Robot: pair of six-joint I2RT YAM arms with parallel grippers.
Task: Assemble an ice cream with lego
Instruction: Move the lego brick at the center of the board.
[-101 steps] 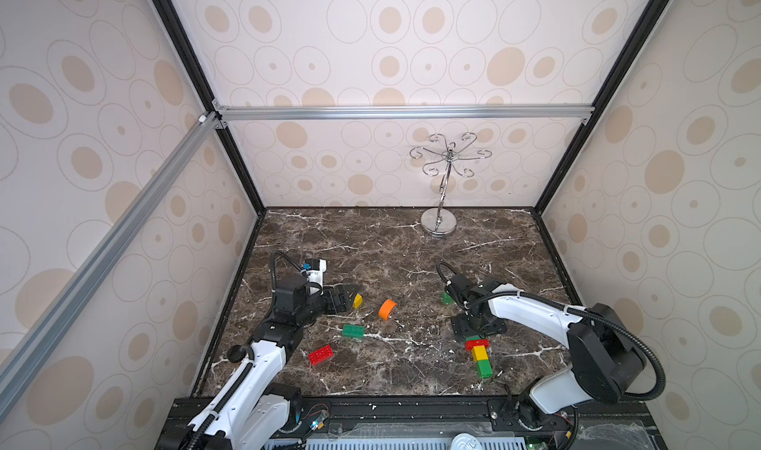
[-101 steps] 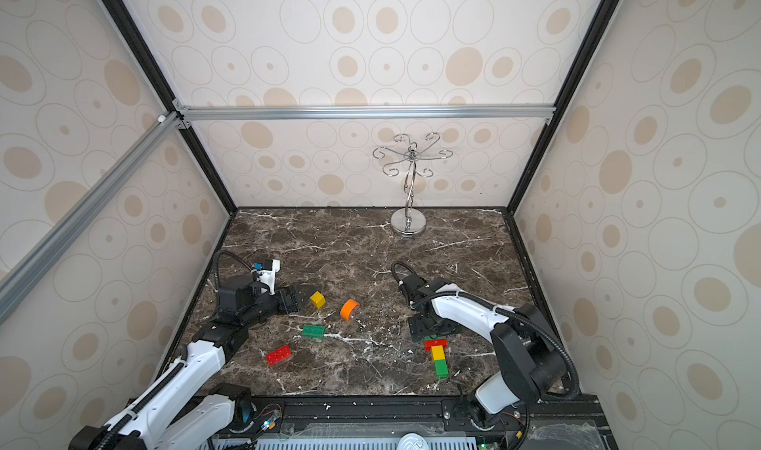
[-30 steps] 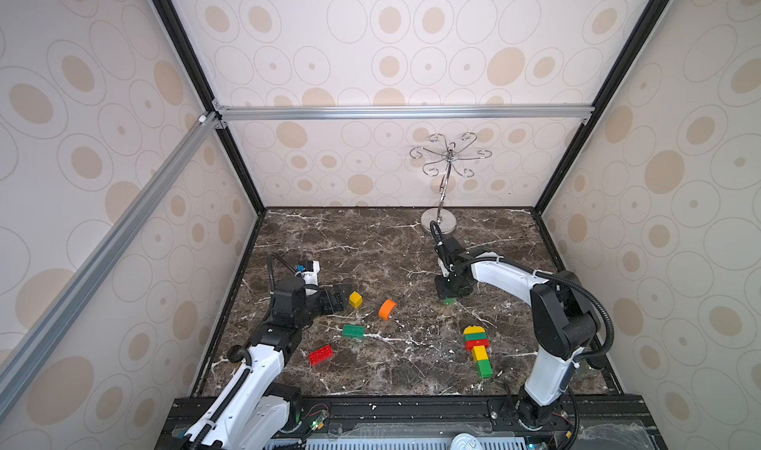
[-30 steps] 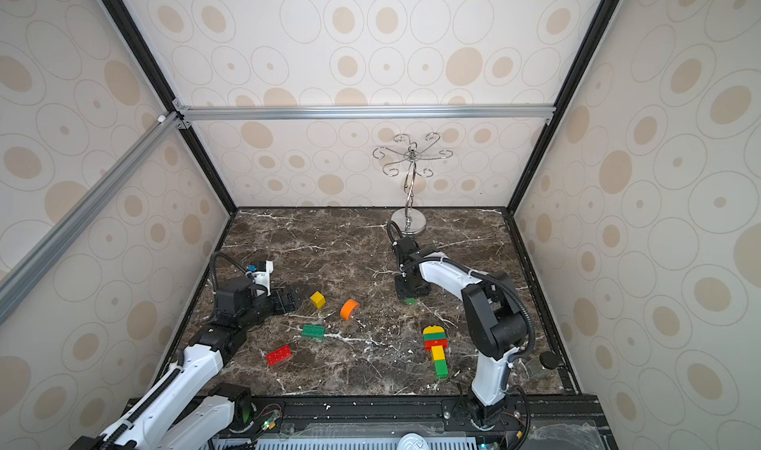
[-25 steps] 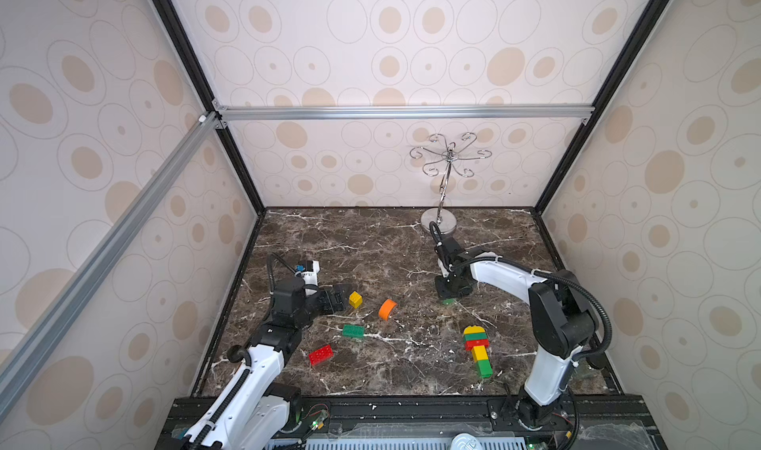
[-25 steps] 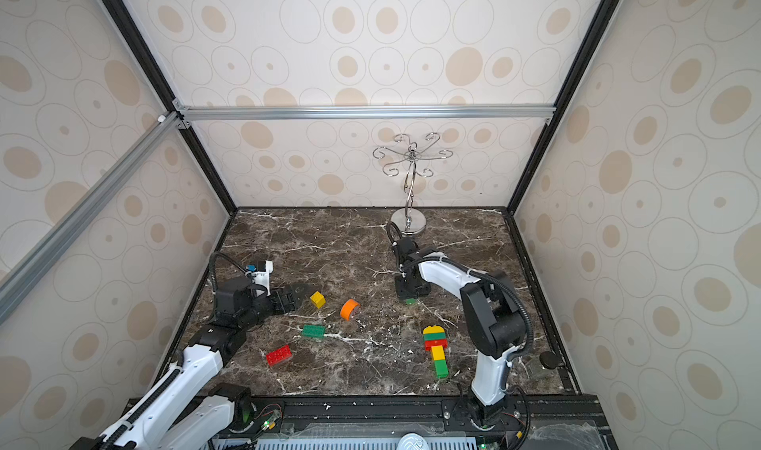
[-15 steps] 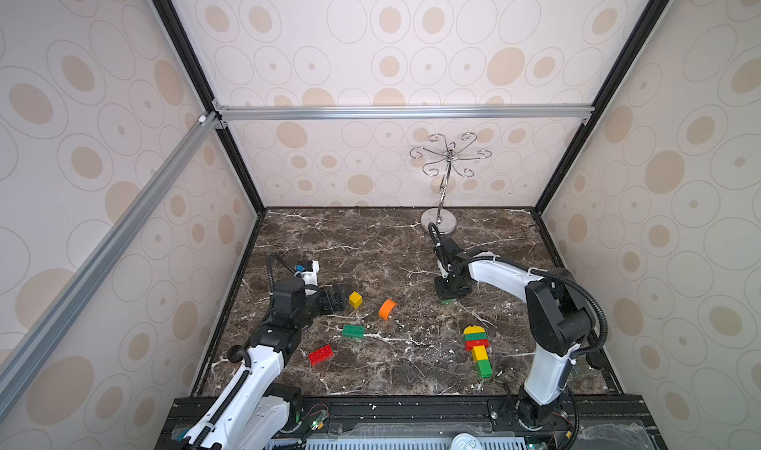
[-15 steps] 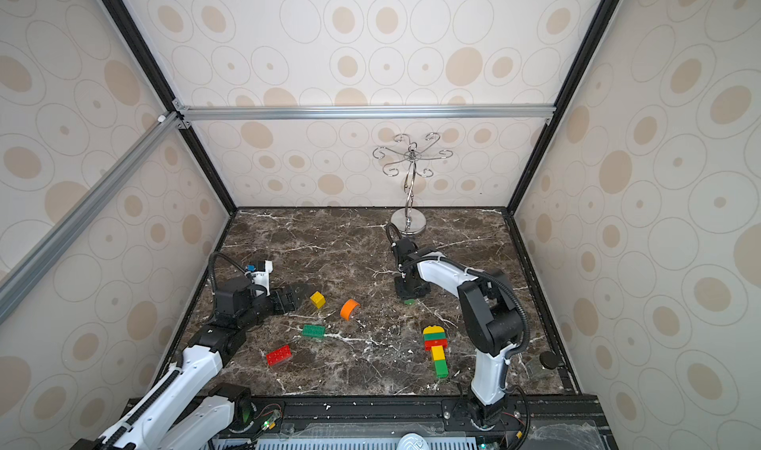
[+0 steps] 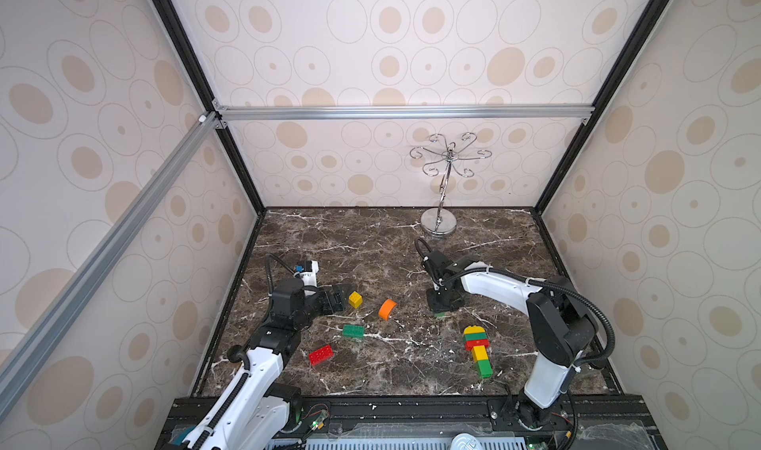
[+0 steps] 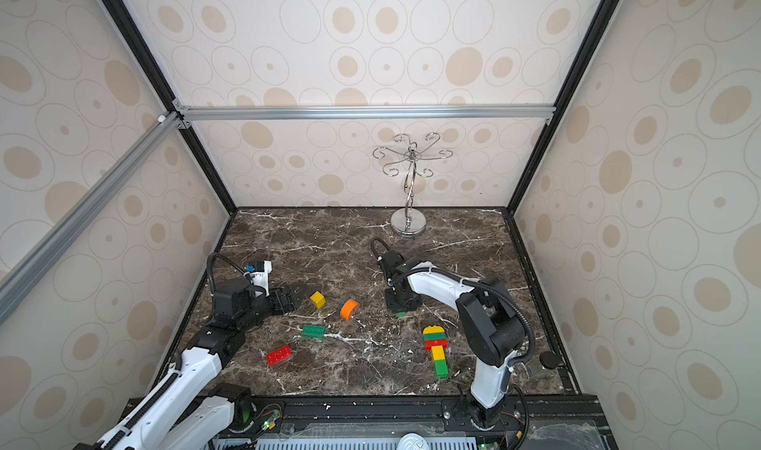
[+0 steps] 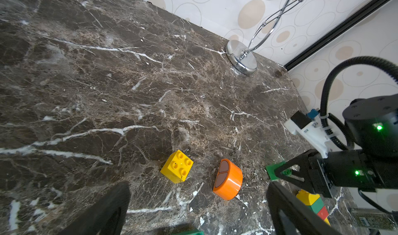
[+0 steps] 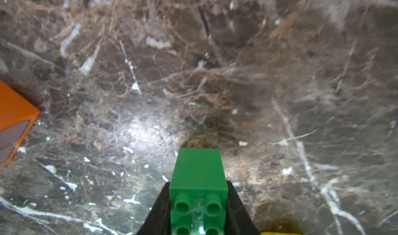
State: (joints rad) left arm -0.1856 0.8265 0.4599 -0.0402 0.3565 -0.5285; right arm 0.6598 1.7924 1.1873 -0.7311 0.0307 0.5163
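Right wrist view, right claw gripping green brick, marble tabletop

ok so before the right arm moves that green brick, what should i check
1. right jaws shut on the green brick: ok
2. green brick lifted clear of the table: cannot tell
3. nothing lying between the green brick and the stack: ok
4. stack lying flat in one piece: ok
5. orange dome apart from the right arm: ok
6. left jaws open and empty, near the yellow cube: ok
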